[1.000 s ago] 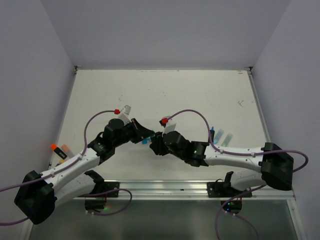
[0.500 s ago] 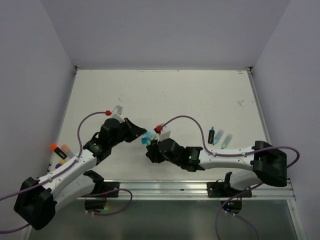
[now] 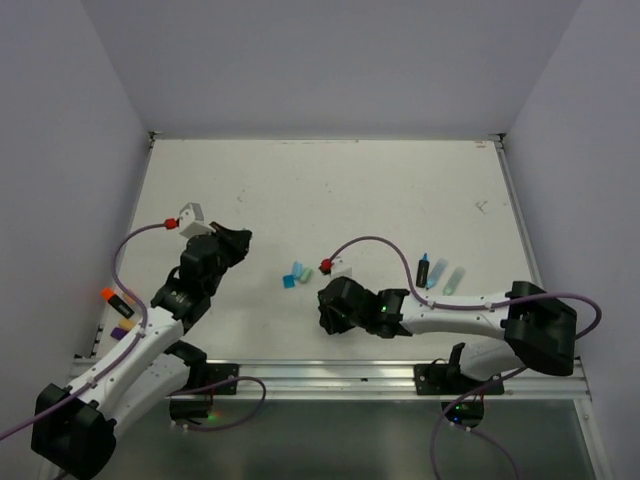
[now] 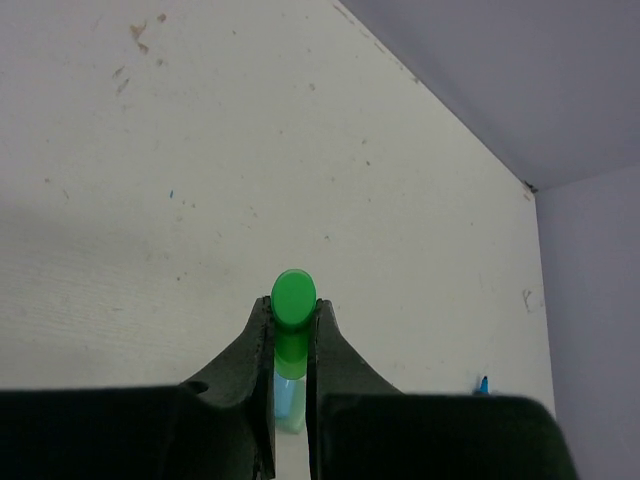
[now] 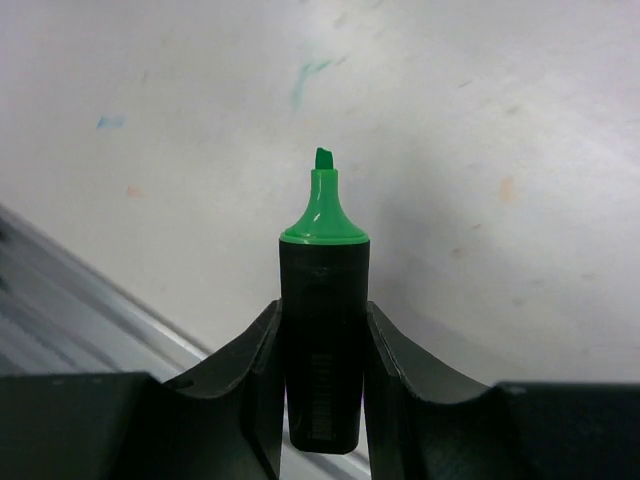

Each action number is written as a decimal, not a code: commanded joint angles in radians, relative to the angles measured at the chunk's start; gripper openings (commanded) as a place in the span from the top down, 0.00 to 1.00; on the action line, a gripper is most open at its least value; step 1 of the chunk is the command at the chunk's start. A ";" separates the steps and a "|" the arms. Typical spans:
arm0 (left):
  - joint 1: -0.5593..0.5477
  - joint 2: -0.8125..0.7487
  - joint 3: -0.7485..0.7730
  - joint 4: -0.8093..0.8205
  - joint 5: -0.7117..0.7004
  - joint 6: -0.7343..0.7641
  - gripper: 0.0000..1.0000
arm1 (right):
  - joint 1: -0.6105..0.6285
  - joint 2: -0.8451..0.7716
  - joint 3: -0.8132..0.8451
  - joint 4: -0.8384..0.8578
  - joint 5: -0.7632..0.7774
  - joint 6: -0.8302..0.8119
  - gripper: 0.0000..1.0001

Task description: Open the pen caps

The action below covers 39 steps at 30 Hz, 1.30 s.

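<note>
My left gripper is shut on a green pen cap, held above the table. In the top view this gripper is at the left middle. My right gripper is shut on a black marker body whose bare green tip points away from the near rail. In the top view it is at the centre front. A blue cap and a mint cap lie loose on the table between the arms. They also show under the left fingers.
Three uncapped markers lie at the right: a black one with a blue tip and two pastel ones. At the left edge lie an orange-capped marker, an orange body and a purple piece. A metal rail runs along the near edge.
The grippers were together over the table centre. The left arm has pulled back left with the green cap, off the marker. The right gripper has swung toward the near edge with the marker body.
</note>
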 commanded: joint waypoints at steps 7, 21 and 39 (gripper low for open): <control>0.000 -0.005 -0.174 0.088 0.189 0.045 1.00 | -0.457 -0.127 0.027 -0.159 0.021 -0.135 1.00; -0.003 0.168 -0.350 0.349 0.364 -0.018 1.00 | -0.849 0.013 0.086 -0.146 -0.066 -0.247 1.00; -0.060 0.314 -0.358 0.496 0.413 -0.050 1.00 | -0.921 0.085 0.050 -0.124 -0.100 -0.253 0.78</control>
